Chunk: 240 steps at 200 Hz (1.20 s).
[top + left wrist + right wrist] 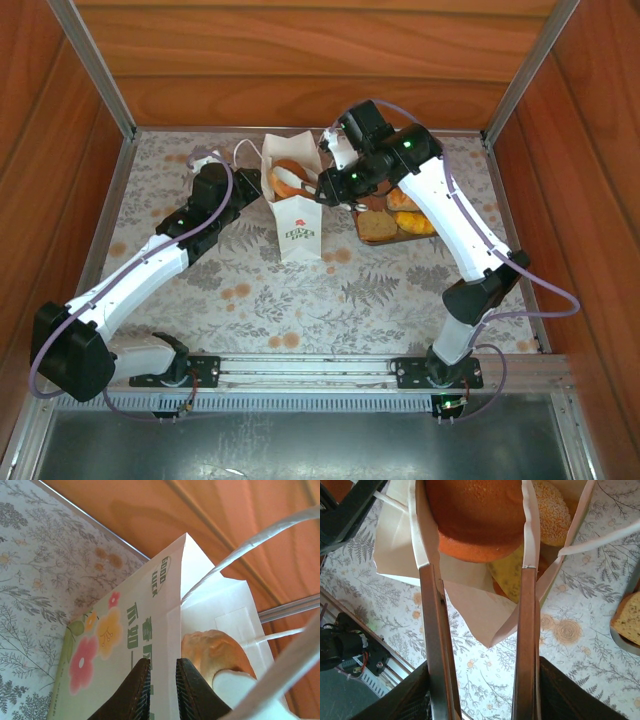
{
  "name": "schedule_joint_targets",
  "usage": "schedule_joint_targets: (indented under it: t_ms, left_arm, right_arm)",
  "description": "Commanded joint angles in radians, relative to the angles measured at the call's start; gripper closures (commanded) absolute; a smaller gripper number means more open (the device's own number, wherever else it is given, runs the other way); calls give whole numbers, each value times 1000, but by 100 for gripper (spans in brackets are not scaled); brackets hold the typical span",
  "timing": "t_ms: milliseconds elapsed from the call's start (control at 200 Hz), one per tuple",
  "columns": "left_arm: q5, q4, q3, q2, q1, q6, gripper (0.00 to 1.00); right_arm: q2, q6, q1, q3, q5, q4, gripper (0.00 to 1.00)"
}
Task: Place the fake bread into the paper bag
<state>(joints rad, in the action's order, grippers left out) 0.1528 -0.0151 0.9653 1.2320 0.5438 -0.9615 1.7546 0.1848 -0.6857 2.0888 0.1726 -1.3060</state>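
The white paper bag (298, 228) stands upright mid-table with its mouth open. My left gripper (162, 664) is shut on the bag's left rim, one finger (136, 690) outside and the other inside. My right gripper (476, 510) is over the bag's mouth, opening over a round orange-brown bun (477, 522). More fake bread lies inside the bag: a sesame bun (552, 510), a yellow piece (509, 575) and a golden pastry (212, 650). In the top view the right gripper (308, 186) reaches in from the bag's right side.
A brown tray (360, 236) right of the bag holds a square slice (378, 227) and two golden pastries (412, 222). Wooden walls enclose the table on three sides. The bag's cord handles (260, 537) hang loose near the left gripper.
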Motion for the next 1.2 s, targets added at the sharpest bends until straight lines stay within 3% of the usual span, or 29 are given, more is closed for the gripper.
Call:
schedule_joint_targets:
  t_ms: [0, 450, 1195]
  left_arm:
    - [15, 9, -13, -17, 2, -13, 78]
    - [11, 1, -15, -22, 2, -16, 78]
    - [-19, 1, -9, -13, 1, -23, 78]
  right_arm:
    - [-35, -29, -8, 41, -16, -45, 49]
    - [-58, -34, -8, 22, -19, -44, 38]
    - [-86, -29, -8, 23, -36, 0, 38]
